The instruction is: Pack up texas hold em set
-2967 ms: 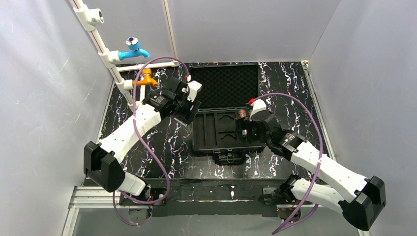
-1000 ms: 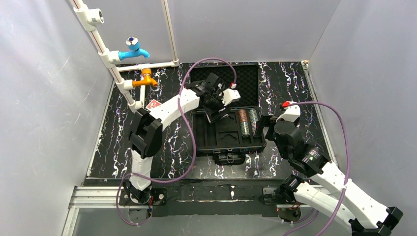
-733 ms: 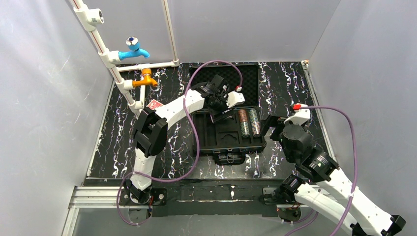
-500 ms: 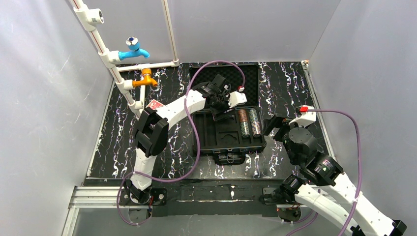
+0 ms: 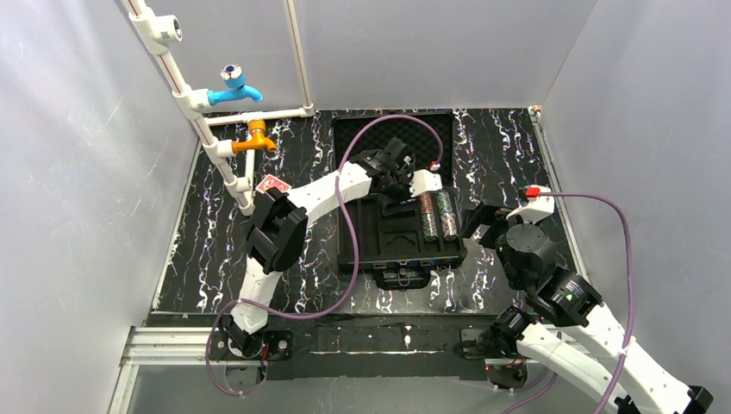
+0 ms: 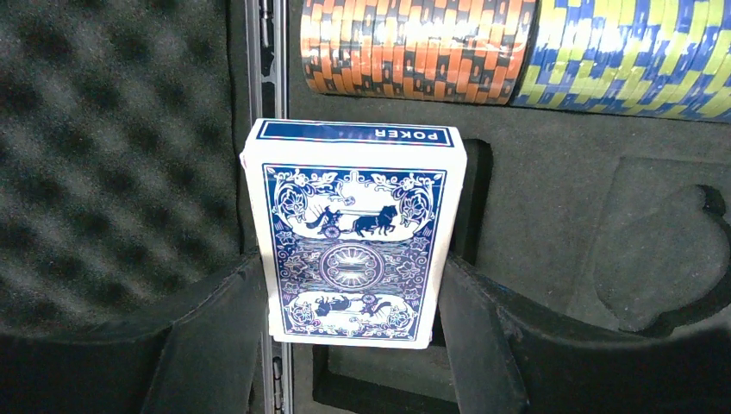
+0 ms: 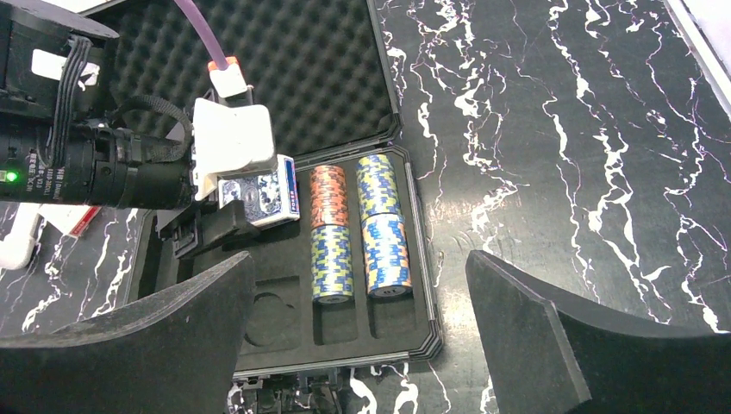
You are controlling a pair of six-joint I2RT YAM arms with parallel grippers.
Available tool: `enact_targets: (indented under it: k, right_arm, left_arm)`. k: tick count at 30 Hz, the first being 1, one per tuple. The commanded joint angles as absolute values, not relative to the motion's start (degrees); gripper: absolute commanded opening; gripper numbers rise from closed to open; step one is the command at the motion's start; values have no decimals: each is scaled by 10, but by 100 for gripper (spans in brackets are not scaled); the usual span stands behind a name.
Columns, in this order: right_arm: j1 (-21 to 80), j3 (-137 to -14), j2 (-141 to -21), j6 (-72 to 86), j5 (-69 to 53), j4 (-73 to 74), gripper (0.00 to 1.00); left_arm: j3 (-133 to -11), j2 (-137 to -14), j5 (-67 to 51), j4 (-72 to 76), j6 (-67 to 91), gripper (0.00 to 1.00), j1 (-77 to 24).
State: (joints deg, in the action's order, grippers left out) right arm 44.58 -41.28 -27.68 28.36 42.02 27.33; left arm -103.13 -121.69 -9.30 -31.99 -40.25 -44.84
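The black briefcase (image 5: 362, 246) lies open mid-table, its foam lid (image 5: 371, 138) flat behind the slotted tray. Several chip rolls (image 5: 435, 214) lie in the tray's right slots. My left gripper (image 5: 403, 195) is shut on the blue card deck (image 6: 353, 250) and holds it over the tray's back edge, next to the orange roll (image 6: 414, 47). The deck also shows in the right wrist view (image 7: 259, 191). A red deck (image 5: 271, 184) lies on the table left of the case. My right gripper (image 5: 477, 221) is open and empty, just right of the case (image 7: 427, 285).
White pipes with a blue tap (image 5: 234, 86) and an orange tap (image 5: 255, 136) stand at the back left. White walls close in three sides. The case latch (image 5: 401, 278) sticks out at the case's near edge.
My left arm has carried the blue deck from left of the case to over the tray's back. My right arm has drawn back right of the case; chip rolls now lie in the tray.
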Motion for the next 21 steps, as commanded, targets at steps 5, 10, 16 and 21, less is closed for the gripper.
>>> enact_targets:
  k: [5, 10, 16, 21]
  right_arm:
    - [443, -404, -264, 286, 431, 274, 100]
    - [443, -403, -265, 288, 427, 273, 100]
    - [443, -402, -267, 292, 424, 272, 100]
    - [443, -401, -265, 292, 424, 274, 100]
  left_arm:
    - [-1041, -1206, -52, -338, -428, 0, -454]
    - [-1062, -1211, -14, -385, -444, 0, -458]
    - [-1077, -1219, -27, -422, -442, 0, -460]
    - [-1099, -1232, -31, -458, -441, 0, -468]
